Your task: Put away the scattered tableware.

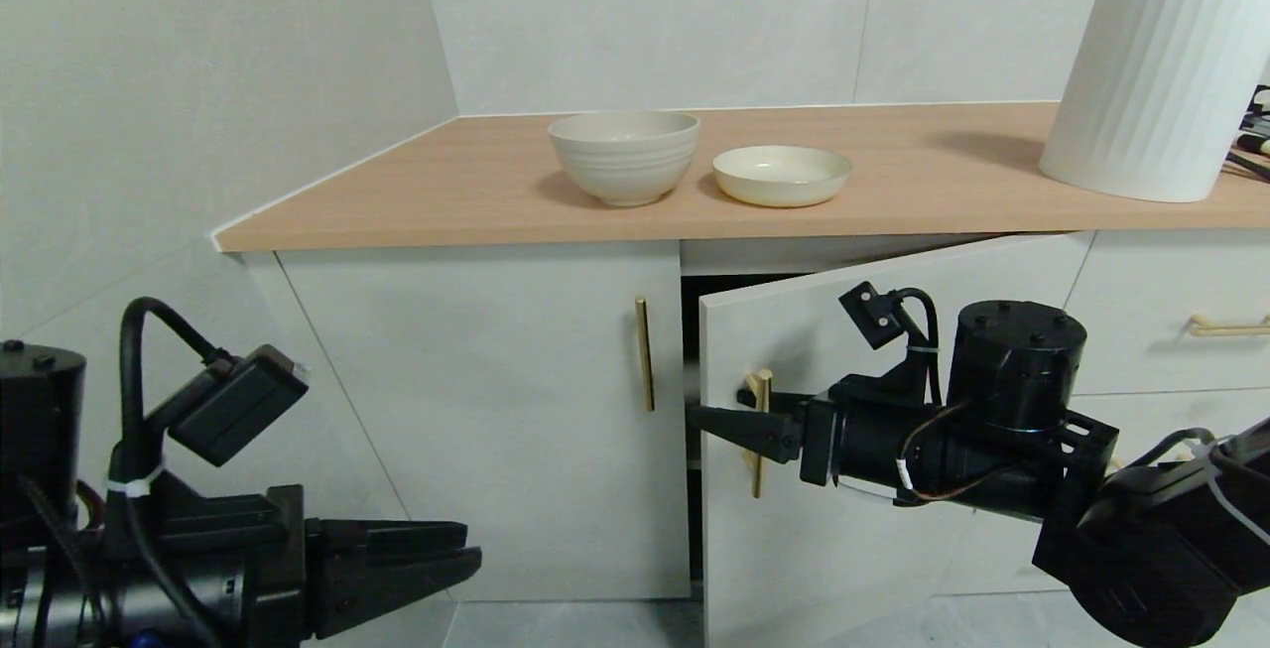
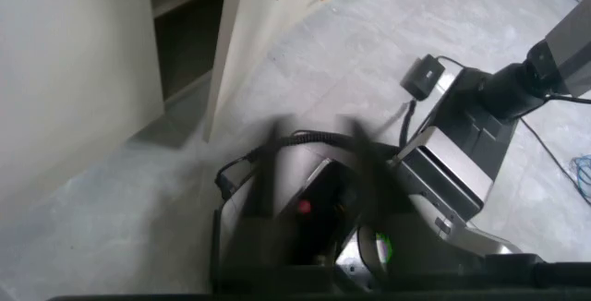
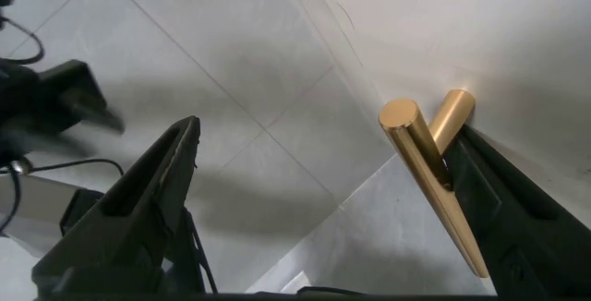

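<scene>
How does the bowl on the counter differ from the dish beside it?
The bowl is deep and tall; the dish is shallow and low. The bowl has ribbed sides; the dish looks smooth. The bowl is greyer, the dish creamier. Both stand upright on the counter.

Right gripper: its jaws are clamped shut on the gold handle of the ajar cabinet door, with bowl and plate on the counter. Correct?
Not shut: the right wrist view shows the right gripper open, gold handle beside one jaw, the other clear. Door ajar, bowl and plate on the counter.
</scene>
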Robot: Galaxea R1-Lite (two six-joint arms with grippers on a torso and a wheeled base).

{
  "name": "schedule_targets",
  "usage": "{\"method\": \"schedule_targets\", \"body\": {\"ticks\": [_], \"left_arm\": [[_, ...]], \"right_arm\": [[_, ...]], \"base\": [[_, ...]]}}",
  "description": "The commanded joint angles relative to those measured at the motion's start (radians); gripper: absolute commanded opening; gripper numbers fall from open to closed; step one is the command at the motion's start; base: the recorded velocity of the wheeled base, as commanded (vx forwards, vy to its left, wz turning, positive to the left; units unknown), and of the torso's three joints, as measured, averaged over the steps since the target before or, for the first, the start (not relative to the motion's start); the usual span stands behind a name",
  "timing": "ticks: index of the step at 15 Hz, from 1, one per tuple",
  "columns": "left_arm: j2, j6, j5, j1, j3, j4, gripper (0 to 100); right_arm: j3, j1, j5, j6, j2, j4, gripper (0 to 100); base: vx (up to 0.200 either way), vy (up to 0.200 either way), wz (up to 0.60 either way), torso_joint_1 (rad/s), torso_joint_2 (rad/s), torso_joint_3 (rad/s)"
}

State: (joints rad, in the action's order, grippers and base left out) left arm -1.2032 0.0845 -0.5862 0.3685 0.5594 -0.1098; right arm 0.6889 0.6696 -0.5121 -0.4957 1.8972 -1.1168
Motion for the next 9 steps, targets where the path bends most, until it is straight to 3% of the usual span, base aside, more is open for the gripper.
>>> {"method": "schedule_targets", "body": {"ticks": [1, 3, 5, 6, 7, 9], "left_arm": [[-0.068, -0.005, 0.002, 0.003, 0.005, -0.036, 0], [-0.116, -0.014, 0.005, 0.012, -0.012, -0.133, 0], [-0.157, 0.031, 0.003, 0.055, 0.033, -0.149, 0], [-0.240, 0.095, 0.002, 0.059, 0.123, -0.160, 0], [-0.309, 0.123, 0.002, 0.058, 0.192, -0.183, 0], [-0.403, 0.141, 0.002, 0.058, 0.252, -0.229, 0]], "right_arm": [[-0.002, 0.001, -0.003, -0.001, 0.006, 0.005, 100], [-0.002, 0.001, -0.003, -0.001, 0.008, 0.005, 100], [-0.002, 0.001, -0.003, -0.003, 0.008, 0.005, 100], [-0.002, 0.001, -0.003, -0.003, 0.010, 0.005, 100], [-0.002, 0.001, -0.003, -0.003, 0.013, 0.005, 100], [-0.002, 0.001, -0.003, -0.003, 0.013, 0.005, 100]], "base": [[0.000, 0.000, 0.00, 0.000, 0.00, 0.000], [0.000, 0.000, 0.00, 0.000, 0.00, 0.000], [0.000, 0.000, 0.00, 0.000, 0.00, 0.000], [0.000, 0.000, 0.00, 0.000, 0.00, 0.000], [0.000, 0.000, 0.00, 0.000, 0.00, 0.000], [0.000, 0.000, 0.00, 0.000, 0.00, 0.000]]}}
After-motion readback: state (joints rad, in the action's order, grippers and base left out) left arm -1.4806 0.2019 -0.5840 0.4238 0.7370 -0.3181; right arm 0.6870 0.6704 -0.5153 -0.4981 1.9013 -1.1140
